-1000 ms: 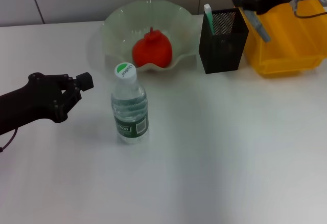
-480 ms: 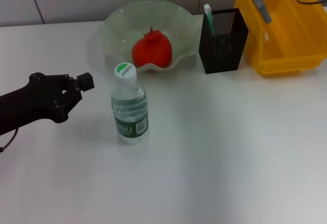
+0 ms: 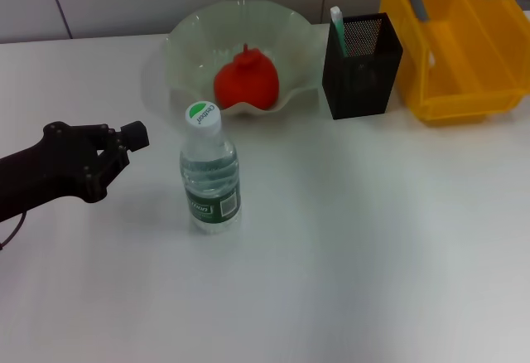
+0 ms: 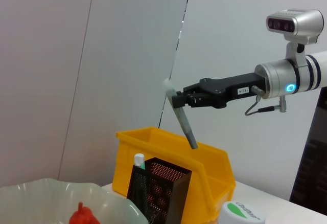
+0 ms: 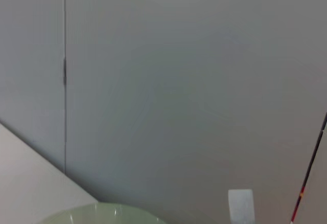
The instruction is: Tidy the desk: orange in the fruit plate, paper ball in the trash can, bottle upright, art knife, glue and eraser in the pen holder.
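Art knife (image 4: 183, 120), a slim grey stick, hangs tilted above the trash can (image 3: 464, 56), pinched by right hand (image 4: 180, 100); pen holder (image 3: 362, 65) sits just left. To do it well: swing left, get knife vertical, lower tip w/in mesh rim, then release. Left hand (image 3: 132, 136) idle near bottle (image 3: 210, 176), fingers pressed together.

head view looks down on the desk; both wrist views face the wall, sharing the fruit plate (image 4: 46, 193).
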Action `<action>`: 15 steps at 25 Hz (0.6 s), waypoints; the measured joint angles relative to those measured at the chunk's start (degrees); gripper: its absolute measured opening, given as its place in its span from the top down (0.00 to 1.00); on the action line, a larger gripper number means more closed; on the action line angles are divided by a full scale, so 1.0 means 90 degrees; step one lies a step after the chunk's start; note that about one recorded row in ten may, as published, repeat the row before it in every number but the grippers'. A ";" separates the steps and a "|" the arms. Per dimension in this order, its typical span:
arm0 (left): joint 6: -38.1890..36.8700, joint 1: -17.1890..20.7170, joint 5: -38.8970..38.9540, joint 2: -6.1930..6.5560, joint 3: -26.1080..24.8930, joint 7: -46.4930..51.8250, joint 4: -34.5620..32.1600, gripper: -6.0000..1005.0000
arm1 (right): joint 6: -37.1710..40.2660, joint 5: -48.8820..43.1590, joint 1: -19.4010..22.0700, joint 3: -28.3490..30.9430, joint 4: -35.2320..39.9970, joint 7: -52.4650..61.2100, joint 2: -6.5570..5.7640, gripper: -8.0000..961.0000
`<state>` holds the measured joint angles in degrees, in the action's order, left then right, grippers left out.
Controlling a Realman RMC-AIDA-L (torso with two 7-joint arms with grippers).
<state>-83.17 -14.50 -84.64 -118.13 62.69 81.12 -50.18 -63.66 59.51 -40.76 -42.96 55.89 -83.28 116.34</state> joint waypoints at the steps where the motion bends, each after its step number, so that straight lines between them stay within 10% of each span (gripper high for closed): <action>1: 0.0000 0.0000 0.0000 0.0000 0.0000 0.0000 0.0000 0.91 | 0.0038 0.0129 -0.0010 0.0040 -0.0103 -0.0121 -0.0009 0.85; 15: -0.0008 0.0009 0.0000 -0.0009 -0.0003 -0.0086 0.0032 0.91 | 0.0648 0.1047 -0.0062 0.0155 -0.1296 -0.1928 0.0008 0.85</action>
<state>-83.24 -14.41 -84.64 -118.21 62.66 80.35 -49.90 -57.83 68.94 -41.32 -41.56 44.22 -100.63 116.40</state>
